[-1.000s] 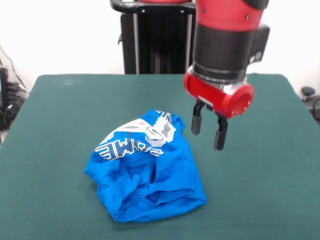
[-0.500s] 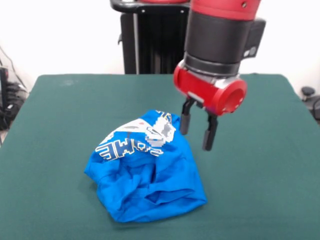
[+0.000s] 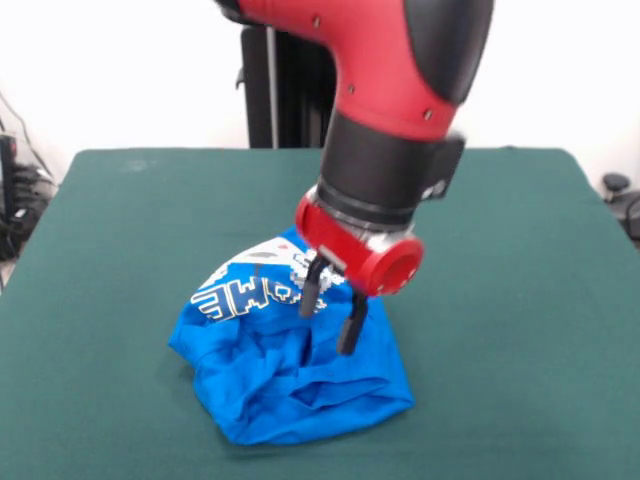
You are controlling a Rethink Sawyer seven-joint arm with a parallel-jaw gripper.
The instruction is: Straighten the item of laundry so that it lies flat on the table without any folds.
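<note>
The bright blue T-shirt (image 3: 280, 370) lies crumpled in a heap on the dark green table (image 3: 500, 300), near its front middle. Its white print and lettering (image 3: 245, 292) show on the upper left folds. My gripper (image 3: 331, 316) hangs over the heap's upper right part, open, with its two black fingers (image 3: 351, 324) spread and their tips well above the cloth. Nothing is held between them. The red and black arm hides the shirt's far edge.
The robot's black pedestal (image 3: 290, 80) stands beyond the table's far edge. Cables (image 3: 15, 190) and dark gear lie off the left side, and a dark object (image 3: 620, 195) off the right edge.
The gripper has moved left and down, from beside the shirt's right side to over the crumpled heap. It stayed open. The shirt has not moved.
</note>
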